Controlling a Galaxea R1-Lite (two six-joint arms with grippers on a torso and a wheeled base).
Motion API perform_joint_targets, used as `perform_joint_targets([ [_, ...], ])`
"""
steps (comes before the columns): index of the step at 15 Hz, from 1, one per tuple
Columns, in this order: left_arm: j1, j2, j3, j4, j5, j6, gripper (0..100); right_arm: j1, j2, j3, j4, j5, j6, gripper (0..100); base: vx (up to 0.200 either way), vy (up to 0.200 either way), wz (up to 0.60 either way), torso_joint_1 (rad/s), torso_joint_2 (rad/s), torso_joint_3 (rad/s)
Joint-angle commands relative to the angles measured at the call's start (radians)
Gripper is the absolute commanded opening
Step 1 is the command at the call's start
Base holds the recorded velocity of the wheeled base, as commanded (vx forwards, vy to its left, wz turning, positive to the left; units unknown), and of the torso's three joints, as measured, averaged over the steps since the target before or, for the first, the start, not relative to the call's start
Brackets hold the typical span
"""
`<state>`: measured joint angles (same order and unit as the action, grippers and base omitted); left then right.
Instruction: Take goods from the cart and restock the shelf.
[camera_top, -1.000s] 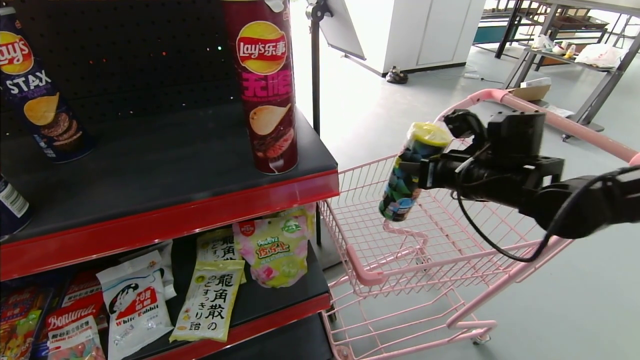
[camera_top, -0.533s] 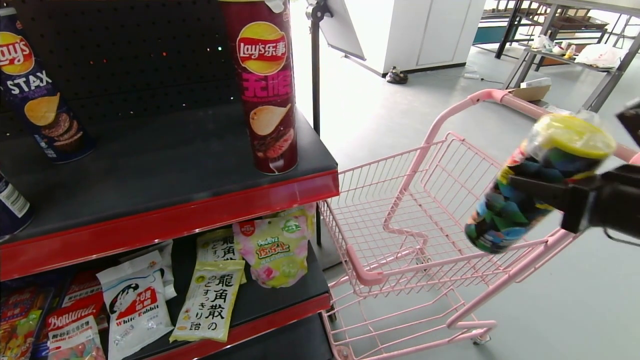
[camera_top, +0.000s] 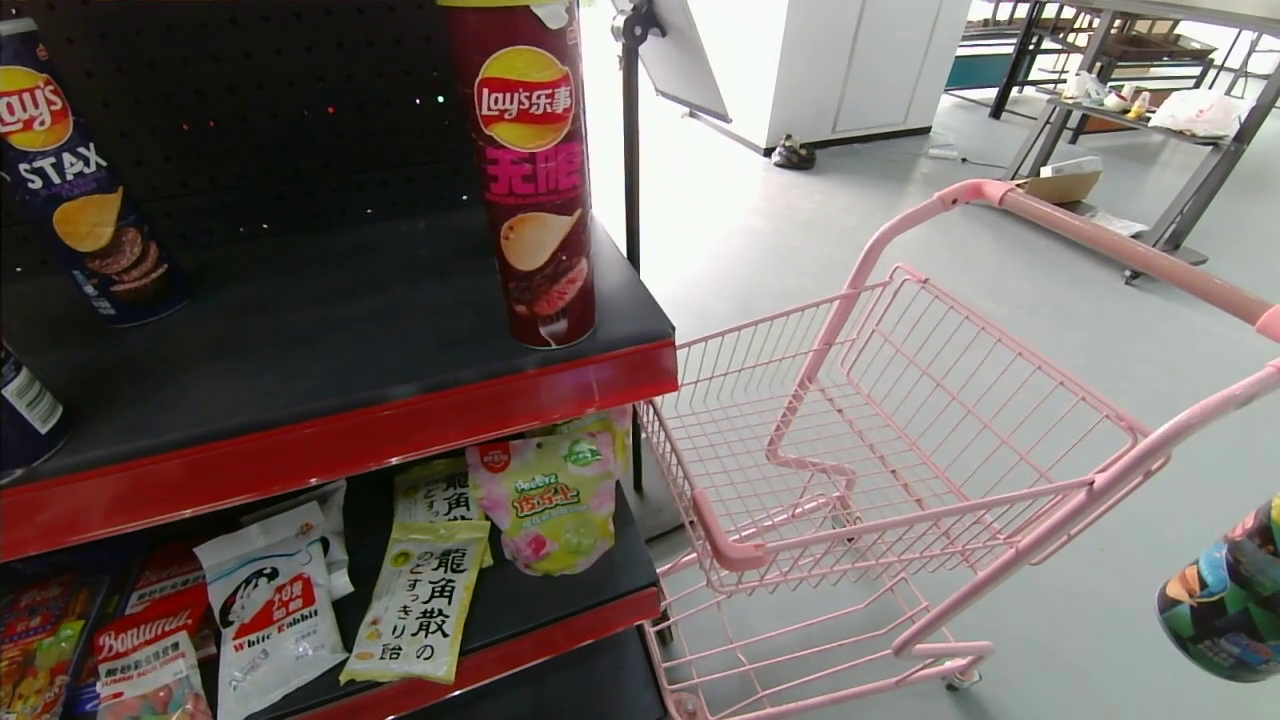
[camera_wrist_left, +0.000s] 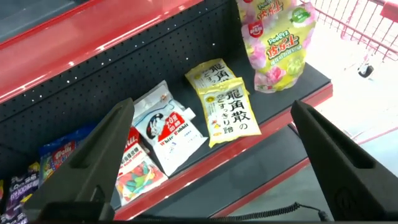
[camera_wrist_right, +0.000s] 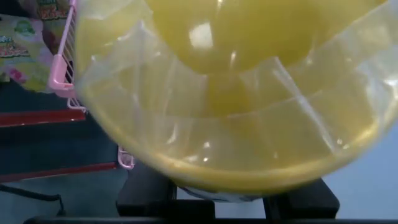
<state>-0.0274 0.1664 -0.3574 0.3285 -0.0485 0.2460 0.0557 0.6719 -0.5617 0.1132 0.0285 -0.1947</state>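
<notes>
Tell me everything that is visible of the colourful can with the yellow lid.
The can is a cylinder wrapped in a print of black, orange, green and blue patches. Its yellow lid sits under clear, creased plastic film. It hangs tilted in the air, right of the pink cart, apart from it, with the right hand closed around it.

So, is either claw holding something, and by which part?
The right claw holds the colourful can, gripped on its body below the yellow lid. The left claw is open and empty.
</notes>
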Motion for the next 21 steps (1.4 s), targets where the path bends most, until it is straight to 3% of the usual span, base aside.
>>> perform_joint_targets([
  [1, 0.0, 0.01, 0.0, -0.009, 0.001, 0.001, 100, -0.011, -0.04, 0.011, -0.001, 0.001, -0.002, 0, 0.0, 0.0, 0.0, 0.041, -0.15, -0.095],
  [14, 0.0, 0.051, -0.031, -0.009, 0.001, 0.004, 100, -0.01, -0.012, 0.006, -0.007, 0.002, -0.008, 0, 0.0, 0.0, 0.0, 0.177, -0.52, -0.342],
  [16, 0.0, 0.062, -0.031, -0.008, 0.012, 0.026, 100, -0.01, 0.0, 0.005, -0.009, 0.002, -0.009, 0, 0.0, 0.0, 0.0, 0.168, -0.41, -0.256],
  [18, 0.003, 0.082, -0.043, -0.011, 0.026, 0.078, 100, -0.01, 0.002, 0.005, -0.009, 0.002, -0.009, 0, 0.0, 0.0, 0.0, 0.088, -0.22, -0.124],
  [21, 0.003, 0.09, -0.046, -0.009, 0.047, 0.092, 100, -0.01, -0.002, 0.013, -0.004, 0.002, -0.009, 0, 0.0, 0.0, 0.0, 0.0, 0.0, 0.0],
])
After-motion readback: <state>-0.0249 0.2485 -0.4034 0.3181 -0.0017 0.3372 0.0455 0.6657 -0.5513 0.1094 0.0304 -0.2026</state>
